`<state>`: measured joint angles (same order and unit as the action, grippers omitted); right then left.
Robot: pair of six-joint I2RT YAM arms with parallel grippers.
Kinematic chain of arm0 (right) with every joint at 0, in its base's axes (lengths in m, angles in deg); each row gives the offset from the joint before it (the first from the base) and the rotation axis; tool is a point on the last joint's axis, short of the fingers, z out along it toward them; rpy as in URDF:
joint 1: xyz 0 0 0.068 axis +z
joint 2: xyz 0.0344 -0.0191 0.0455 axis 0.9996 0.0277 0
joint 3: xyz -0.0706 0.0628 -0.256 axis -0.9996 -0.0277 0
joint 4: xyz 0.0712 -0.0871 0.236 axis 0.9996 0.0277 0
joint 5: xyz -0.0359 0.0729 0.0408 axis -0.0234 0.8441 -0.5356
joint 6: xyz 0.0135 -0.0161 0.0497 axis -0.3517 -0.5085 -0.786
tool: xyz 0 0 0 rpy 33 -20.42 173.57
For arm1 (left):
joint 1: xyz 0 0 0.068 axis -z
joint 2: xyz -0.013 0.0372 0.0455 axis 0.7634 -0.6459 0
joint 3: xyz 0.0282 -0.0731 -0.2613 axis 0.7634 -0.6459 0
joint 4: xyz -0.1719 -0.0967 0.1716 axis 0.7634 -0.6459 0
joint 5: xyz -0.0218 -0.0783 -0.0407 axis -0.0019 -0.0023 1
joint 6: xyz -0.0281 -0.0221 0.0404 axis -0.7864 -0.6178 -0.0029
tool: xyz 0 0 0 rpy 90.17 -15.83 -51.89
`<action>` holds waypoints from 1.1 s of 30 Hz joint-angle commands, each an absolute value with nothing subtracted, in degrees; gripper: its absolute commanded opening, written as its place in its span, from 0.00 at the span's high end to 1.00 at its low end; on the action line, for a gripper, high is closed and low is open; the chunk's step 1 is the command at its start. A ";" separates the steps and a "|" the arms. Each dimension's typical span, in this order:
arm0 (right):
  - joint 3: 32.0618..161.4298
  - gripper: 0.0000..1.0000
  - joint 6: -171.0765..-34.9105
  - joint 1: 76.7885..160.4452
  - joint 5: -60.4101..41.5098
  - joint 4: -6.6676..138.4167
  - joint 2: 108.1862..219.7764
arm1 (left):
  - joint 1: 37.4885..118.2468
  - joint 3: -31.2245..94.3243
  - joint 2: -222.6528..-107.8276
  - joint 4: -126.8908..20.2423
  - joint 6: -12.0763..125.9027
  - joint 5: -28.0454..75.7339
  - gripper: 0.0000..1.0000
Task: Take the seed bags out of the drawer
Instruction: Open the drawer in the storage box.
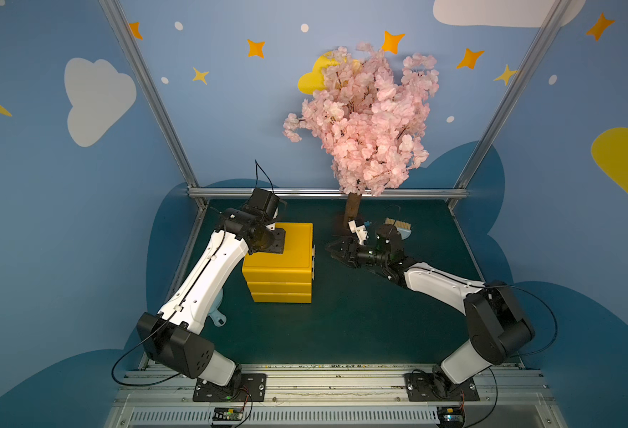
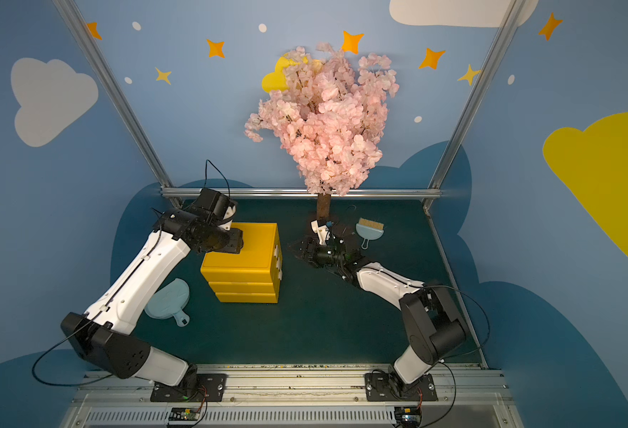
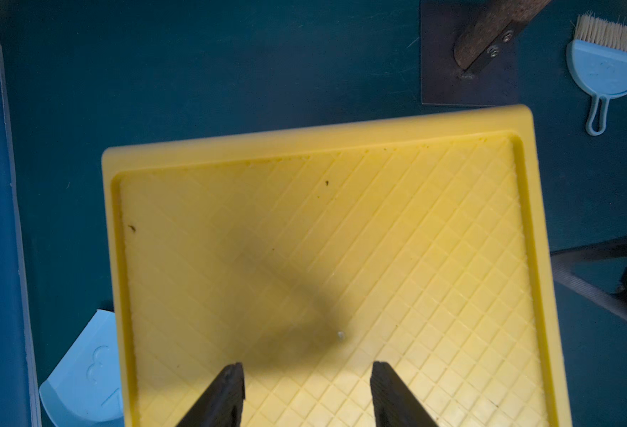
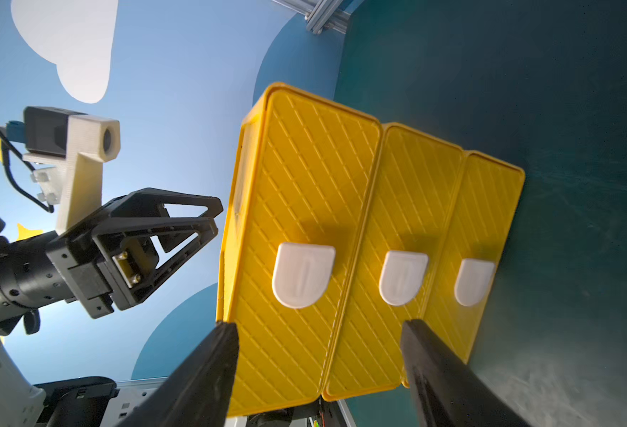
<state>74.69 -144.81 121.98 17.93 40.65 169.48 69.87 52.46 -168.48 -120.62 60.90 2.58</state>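
The drawer (image 4: 304,177), uppermost of three in the yellow cube (image 1: 281,259), sat pushed fully in, its front flush with the two lower drawers (image 4: 448,229) and its white handle tab (image 4: 302,275) touched by nothing. With it shut, whatever lay inside was hidden, so the seed bags could not be seen in any view.

Just above the cube's ribbed top (image 3: 323,240) hung the left gripper (image 3: 308,388), its two dark fingers (image 3: 226,392) set apart with only bare yellow plastic showing between them. The right wrist view showed its tips (image 4: 216,219) close to that top near the handle side. Whether they touched it I could not tell.

On the cube's handle side, a short way off, the right gripper (image 4: 319,369) pointed at the drawer fronts with its fingers (image 4: 208,369) spread wide and nothing between them.

Farther out on that same side, well apart from the cube, a light-blue brush (image 2: 369,229) lay flat on the dark green mat (image 1: 360,315). The trunk of a pink-blossomed tree (image 1: 364,118) rose off the cube's far handle-side corner. On the cube's opposite side, a light-blue dustpan (image 2: 169,300) lay partly under the left arm.
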 commanded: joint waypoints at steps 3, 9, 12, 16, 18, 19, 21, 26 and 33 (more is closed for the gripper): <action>77.43 0.25 -149.42 123.95 19.56 33.15 173.60 | 69.88 51.70 -169.14 -120.80 61.21 2.35 0.39; 78.51 0.26 -149.57 124.80 18.79 32.89 175.19 | 69.87 49.93 -168.91 -120.09 61.13 2.38 0.28; 78.58 0.29 -150.49 124.81 18.66 31.54 175.88 | 69.80 49.14 -168.78 -119.74 61.07 2.54 0.29; 78.94 0.34 -151.67 124.85 18.67 29.86 176.68 | 69.59 48.41 -168.66 -119.49 60.99 2.84 0.29; 79.52 0.36 -152.43 124.89 19.10 29.07 177.52 | 69.38 48.21 -168.56 -119.47 60.95 3.05 0.29; 79.69 0.38 -152.85 124.89 19.21 28.60 177.87 | 69.30 48.17 -168.51 -119.40 60.95 3.09 0.29; 79.96 0.39 -153.69 124.96 19.26 27.89 178.54 | 69.21 47.94 -168.47 -119.32 60.96 3.42 0.29; 80.38 0.39 -154.65 125.10 19.34 25.19 179.48 | 69.04 47.24 -168.34 -119.12 60.95 3.66 0.30; 80.28 0.43 -156.53 125.33 19.37 22.40 180.74 | 68.91 46.50 -167.86 -118.74 60.77 4.06 0.30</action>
